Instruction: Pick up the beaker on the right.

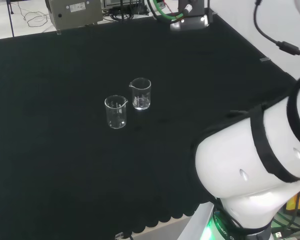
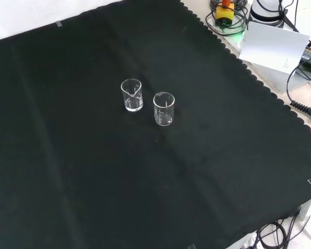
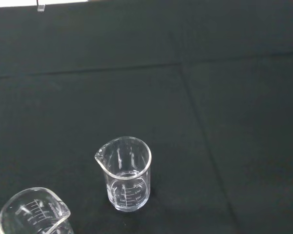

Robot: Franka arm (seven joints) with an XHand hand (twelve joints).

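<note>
Beakers stand upright and apart on the black cloth (image 1: 65,165), the target beaker (image 1: 140,93) just right of and slightly beyond the other beaker (image 1: 115,111) in the head view, leaving room for a grasp; finger state cannot be told.

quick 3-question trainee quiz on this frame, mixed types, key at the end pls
1. True or false: both glass beakers stand upright on the black cloth.
2. In the head view, which beaker is farther from the camera? A) left one B) right one
3. Fill in: the two beakers stand close together but ____ touching.

Key:
1. True
2. B: the right beaker sits higher in the head view than the left beaker.
3. not
</note>
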